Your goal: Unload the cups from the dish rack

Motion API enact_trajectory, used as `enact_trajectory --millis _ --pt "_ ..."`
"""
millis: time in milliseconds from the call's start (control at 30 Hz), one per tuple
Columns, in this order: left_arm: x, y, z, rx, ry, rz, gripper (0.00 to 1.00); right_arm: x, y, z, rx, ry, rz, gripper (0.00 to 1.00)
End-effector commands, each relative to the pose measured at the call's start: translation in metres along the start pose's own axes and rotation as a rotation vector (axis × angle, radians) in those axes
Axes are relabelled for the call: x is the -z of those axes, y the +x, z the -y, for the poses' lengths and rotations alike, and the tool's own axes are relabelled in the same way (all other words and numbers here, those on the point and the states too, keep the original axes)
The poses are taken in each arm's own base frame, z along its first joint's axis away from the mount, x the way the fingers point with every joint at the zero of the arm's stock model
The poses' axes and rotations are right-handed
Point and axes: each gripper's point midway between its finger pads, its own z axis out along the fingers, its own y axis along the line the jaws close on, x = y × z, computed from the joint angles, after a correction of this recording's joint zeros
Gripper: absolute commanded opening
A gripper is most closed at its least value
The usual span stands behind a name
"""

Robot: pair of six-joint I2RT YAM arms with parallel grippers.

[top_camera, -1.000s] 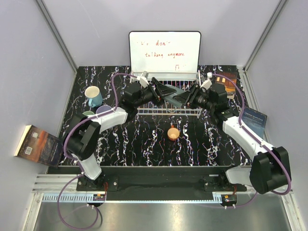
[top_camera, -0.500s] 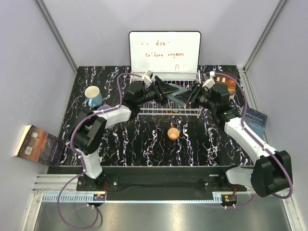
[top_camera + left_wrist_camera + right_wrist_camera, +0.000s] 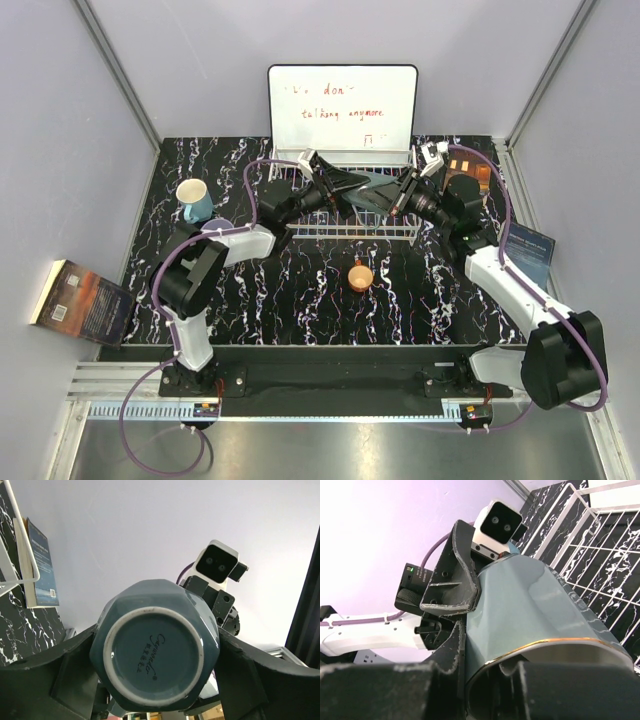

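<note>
I count two grippers meeting over the one white wire dish rack (image 3: 335, 236). The left gripper (image 3: 352, 187) is clenched on one blue-grey faceted ceramic cup (image 3: 155, 661), with its fingers (image 3: 70, 676) pressed on opposite sides. The cup's white foot ring faces the left wrist camera.

The right gripper (image 3: 397, 196) straddles the cup's gold rim, one finger outside and one across the mouth. I cannot tell whether it pinches.

The cup is held above the rack, touching no wire.

Toward the bases from the grippers, one small orange cup (image 3: 360, 276) stands on the black marbled table (image 3: 300, 300). Well left of the left gripper stands one light blue handled mug (image 3: 192, 200), with a sliver of one lilac cup (image 3: 217, 223) beside it.
</note>
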Motion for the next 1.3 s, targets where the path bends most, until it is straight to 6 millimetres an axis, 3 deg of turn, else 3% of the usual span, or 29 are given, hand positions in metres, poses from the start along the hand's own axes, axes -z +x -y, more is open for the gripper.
enact_trajectory --millis 0,233,367,400,433,533,733,767,933,1100,1167,1200,1267 --pt "0.003 0.062 0.055 -0.182 0.211 -0.210 0.00 -0.006 0.005 -0.016 -0.036 -0.055 -0.032 0.00" --pt "0.009 0.032 0.040 -0.220 0.135 -0.159 0.00 0.002 -0.006 -0.019 0.035 0.028 -0.027 0.00" --pt "0.012 0.014 0.034 -0.216 0.110 -0.131 0.10 0.008 -0.009 -0.024 0.066 0.040 -0.015 0.00" --pt "0.012 0.010 0.035 -0.217 0.110 -0.127 0.16 0.009 -0.009 -0.023 0.067 0.044 -0.012 0.00" --pt "0.012 0.004 0.038 -0.227 0.113 -0.122 0.36 0.010 -0.009 -0.024 0.070 0.044 -0.012 0.00" --pt "0.012 -0.010 0.043 -0.243 0.116 -0.111 0.59 0.012 -0.010 -0.026 0.076 0.045 -0.011 0.00" --pt "0.016 -0.041 0.052 -0.280 0.096 -0.062 0.79 0.017 -0.014 -0.034 0.101 0.045 -0.003 0.00" --pt "0.017 -0.046 0.053 -0.285 0.091 -0.051 0.99 0.018 -0.015 -0.035 0.106 0.045 -0.001 0.00" --pt "0.027 -0.073 0.058 -0.304 0.068 0.000 0.99 0.021 -0.018 -0.038 0.123 0.052 0.009 0.00" --pt "0.034 -0.084 0.057 -0.298 0.049 0.038 0.99 0.021 -0.026 -0.044 0.140 0.059 0.021 0.00" --pt "0.039 -0.088 0.060 -0.365 -0.001 0.066 0.99 0.021 -0.025 -0.034 0.132 0.115 -0.005 0.00" --pt "0.042 -0.092 0.040 -0.315 -0.118 0.074 0.99 0.021 -0.030 -0.034 0.160 0.139 -0.003 0.00" --pt "0.044 -0.101 0.035 -0.460 -0.241 0.109 0.99 0.024 -0.031 -0.008 0.153 0.282 -0.018 0.00"
